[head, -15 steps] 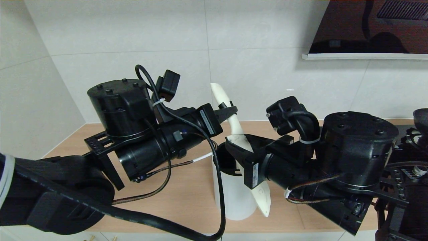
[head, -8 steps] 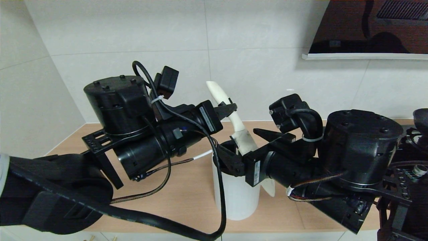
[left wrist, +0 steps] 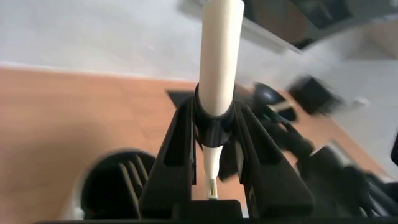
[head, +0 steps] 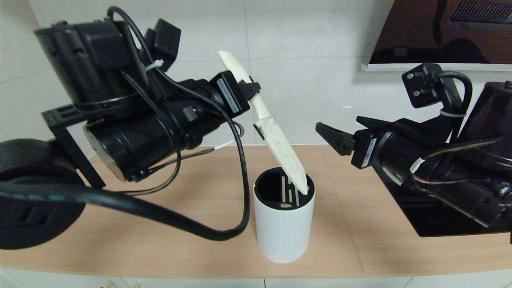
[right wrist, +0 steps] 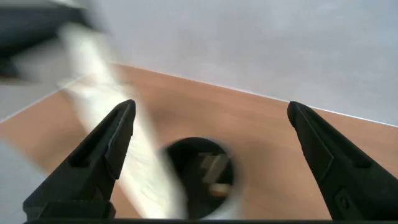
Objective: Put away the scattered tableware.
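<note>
1. My left gripper (head: 250,90) was clenched on the handle of the white knife (head: 280,148).
2. My right gripper (head: 339,125) stood spread and empty, well apart at 3 o'clock.
3. The blade slanted from 11 o'clock down to 5 o'clock, with its tip at the 3 o'clock rim of the white holder (head: 284,228).
4. Recommended: stand the blade upright, shift the tip toward 9 o'clock over a slot, then lower slowly.

The left gripper (left wrist: 214,118) clamped the white knife (left wrist: 219,56) by its handle above the wooden counter (left wrist: 68,106), with the black slotted top of the white holder (left wrist: 115,186) at five o'clock from the jaws
</note>
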Available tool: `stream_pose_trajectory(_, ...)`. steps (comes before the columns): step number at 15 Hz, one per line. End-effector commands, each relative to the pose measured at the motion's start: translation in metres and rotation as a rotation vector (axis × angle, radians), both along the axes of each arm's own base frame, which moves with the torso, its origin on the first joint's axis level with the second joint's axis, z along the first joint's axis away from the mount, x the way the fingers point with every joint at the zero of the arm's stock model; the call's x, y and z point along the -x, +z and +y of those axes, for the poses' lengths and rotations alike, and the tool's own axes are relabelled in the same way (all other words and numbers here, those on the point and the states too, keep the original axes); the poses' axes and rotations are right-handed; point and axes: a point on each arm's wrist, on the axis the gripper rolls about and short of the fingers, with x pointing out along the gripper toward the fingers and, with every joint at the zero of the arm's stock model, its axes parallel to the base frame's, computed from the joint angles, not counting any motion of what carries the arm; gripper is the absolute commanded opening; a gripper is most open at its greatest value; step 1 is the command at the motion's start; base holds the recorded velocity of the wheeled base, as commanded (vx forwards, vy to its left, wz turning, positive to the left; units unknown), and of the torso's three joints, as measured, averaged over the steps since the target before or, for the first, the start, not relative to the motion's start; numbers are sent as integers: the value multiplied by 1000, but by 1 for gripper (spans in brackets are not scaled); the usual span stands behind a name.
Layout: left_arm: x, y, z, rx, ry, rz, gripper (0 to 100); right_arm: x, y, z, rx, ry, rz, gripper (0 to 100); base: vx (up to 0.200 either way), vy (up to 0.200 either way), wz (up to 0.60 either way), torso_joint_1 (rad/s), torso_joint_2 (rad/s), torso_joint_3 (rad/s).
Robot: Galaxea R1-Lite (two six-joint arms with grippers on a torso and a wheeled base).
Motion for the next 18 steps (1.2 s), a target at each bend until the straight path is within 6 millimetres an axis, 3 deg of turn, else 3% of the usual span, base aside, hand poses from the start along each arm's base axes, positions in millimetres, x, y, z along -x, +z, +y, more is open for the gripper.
stream_pose_trajectory(1,3,22,4,-9,47,-73,0,-3,7,-14,-12,-44,-15,100,0,0,0,0,0,0)
stream_pose_trajectory(4,7,1,8,-187,237,-90,0,-8,2,-14,0,-57,-1,100,0,0,0,0,0,0)
stream_pose_trajectory(7,18,3,-11,-191,282,-130,0,-11,-1,-14,8,-64,9,100,0,0,0,0,0,0)
stream_pose_trajectory(9,21,-8,-28,-292,379,-126,0,-12,-3,-13,13,-64,13,100,0,0,0,0,0,0)
stream_pose_trajectory(14,10,-27,-56,-313,468,-179,0,-14,-6,-13,19,-67,20,100,0,0,0,0,0,0)
stream_pose_trajectory(18,10,-30,-59,-323,489,-196,0,-16,-8,-12,25,-67,25,100,0,0,0,0,0,0)
